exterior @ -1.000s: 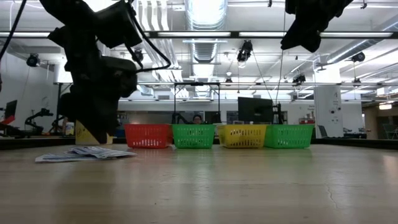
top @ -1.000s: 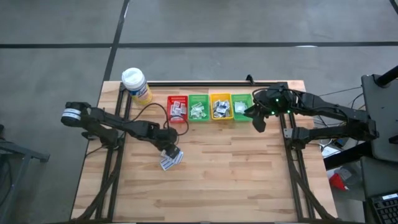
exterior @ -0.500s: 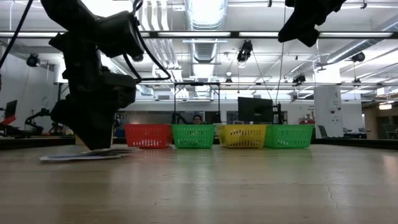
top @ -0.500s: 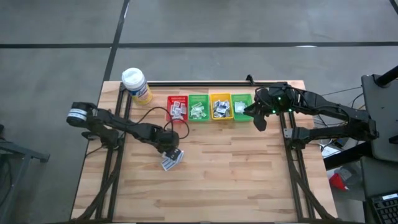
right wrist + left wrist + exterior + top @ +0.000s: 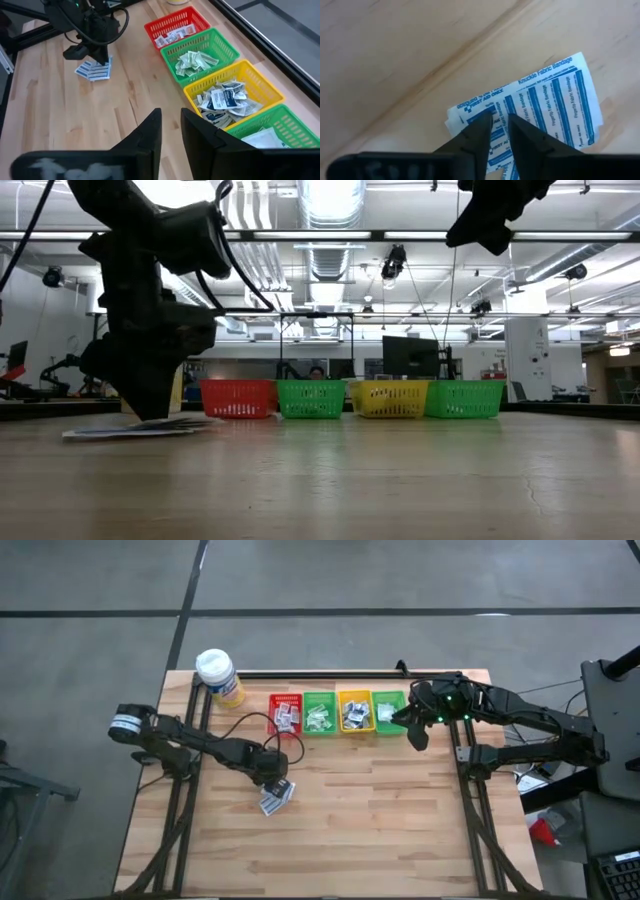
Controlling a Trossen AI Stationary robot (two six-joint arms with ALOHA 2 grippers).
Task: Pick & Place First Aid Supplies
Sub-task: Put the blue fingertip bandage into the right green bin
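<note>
On table: four bins (image 5: 340,712) | left gripper (image 5: 498,131) closing on bandage packets (image 5: 555,102) | right gripper (image 5: 170,131) narrowly parted, empty

blue-printed packets (image 5: 545,107), "Knuckle Fabric Bandage", "Fingertip"

Bare table (image 5: 380,820), bins (image 5: 338,712) at back
</note>
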